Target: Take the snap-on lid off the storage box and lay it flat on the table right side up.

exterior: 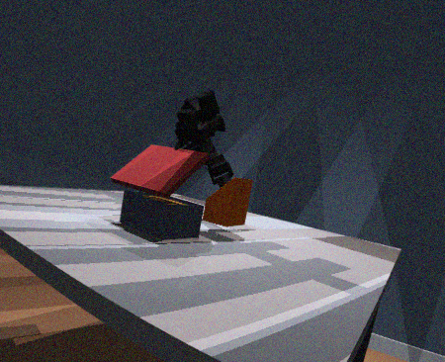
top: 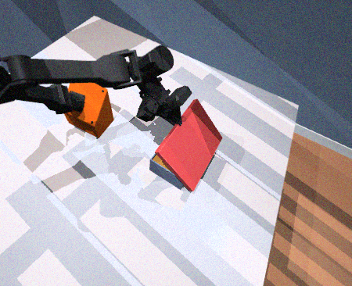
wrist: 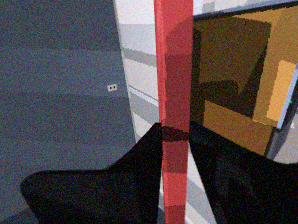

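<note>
The red lid [top: 188, 150] [exterior: 156, 168] is off the box's rim on my side and tilted steeply over the box, its far side lower. In the wrist view the lid [wrist: 176, 90] shows edge-on as a red strip. The dark blue-grey storage box [top: 164, 173] [exterior: 161, 218] stands on the table [top: 114, 242] [exterior: 179, 277]; its orange-brown inside [wrist: 225, 60] shows in the wrist view. My gripper [top: 180, 122] [wrist: 174, 127] is shut on the lid's raised edge. In the exterior view the lid partly hides the fingertips. Whether the lower edge touches the box is unclear.
An orange block [top: 90, 105] [exterior: 229, 203] stands on the table beside the box, on the arm's side, below the arm's links. The table's edge [top: 281, 199] lies beyond the box, with brown wooden floor [top: 325, 219] past it.
</note>
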`<state>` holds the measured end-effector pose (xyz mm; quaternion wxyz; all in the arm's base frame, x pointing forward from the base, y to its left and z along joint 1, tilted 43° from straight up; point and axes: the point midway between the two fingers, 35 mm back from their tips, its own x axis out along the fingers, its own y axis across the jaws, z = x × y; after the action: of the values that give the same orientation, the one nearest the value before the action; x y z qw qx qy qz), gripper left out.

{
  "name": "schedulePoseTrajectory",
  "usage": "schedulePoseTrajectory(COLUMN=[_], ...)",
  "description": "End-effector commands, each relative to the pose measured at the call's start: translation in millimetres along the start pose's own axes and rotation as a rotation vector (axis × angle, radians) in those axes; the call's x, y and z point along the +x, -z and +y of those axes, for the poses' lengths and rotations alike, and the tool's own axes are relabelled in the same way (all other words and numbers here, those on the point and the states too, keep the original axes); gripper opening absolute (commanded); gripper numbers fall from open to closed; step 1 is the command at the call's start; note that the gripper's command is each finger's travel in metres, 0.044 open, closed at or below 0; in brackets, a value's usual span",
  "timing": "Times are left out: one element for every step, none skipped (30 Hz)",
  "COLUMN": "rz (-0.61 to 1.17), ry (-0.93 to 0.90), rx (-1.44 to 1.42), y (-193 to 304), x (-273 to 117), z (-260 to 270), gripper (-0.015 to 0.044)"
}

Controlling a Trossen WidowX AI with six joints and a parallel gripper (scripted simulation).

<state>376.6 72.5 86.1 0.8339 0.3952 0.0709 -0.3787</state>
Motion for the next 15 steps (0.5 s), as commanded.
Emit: schedulePoseTrajectory(rz=[0.004,0.004,0.004,0.004,0.004,0.004,0.004,0.004,0.004,0.004,0.004,0.004,0.004,0.004,0.004], ry=[-0.011,-0.011,-0.011,-0.011,-0.011,-0.010,-0.010,-0.010,-0.010,-0.010,-0.010,-0.010,-0.010,-0.010,-0.010], rx=[0.009,0.009,0.009,0.009,0.008,0.008,0.008,0.008,0.008,0.008,0.008,0.008,0.008,0.008,0.008], y=[-9,-11,-13,-15,-17,-19,-21,-23,-25,-27,-29,-31,-33,-35,-37], x=[-3,-3,-3,-3,-3,-3,-4,-4,-4,-4,-4,-4,-4,-5,-5], z=[2,2,1,1,1,1,1,1,0,0,0,0,0,0,-1], gripper=[0.0000,0.0000,0.0000,0.0000,0.0000,0.0000,0.0000,0.0000,0.0000,0.0000,0.0000,0.0000,0.0000,0.0000,0.0000])
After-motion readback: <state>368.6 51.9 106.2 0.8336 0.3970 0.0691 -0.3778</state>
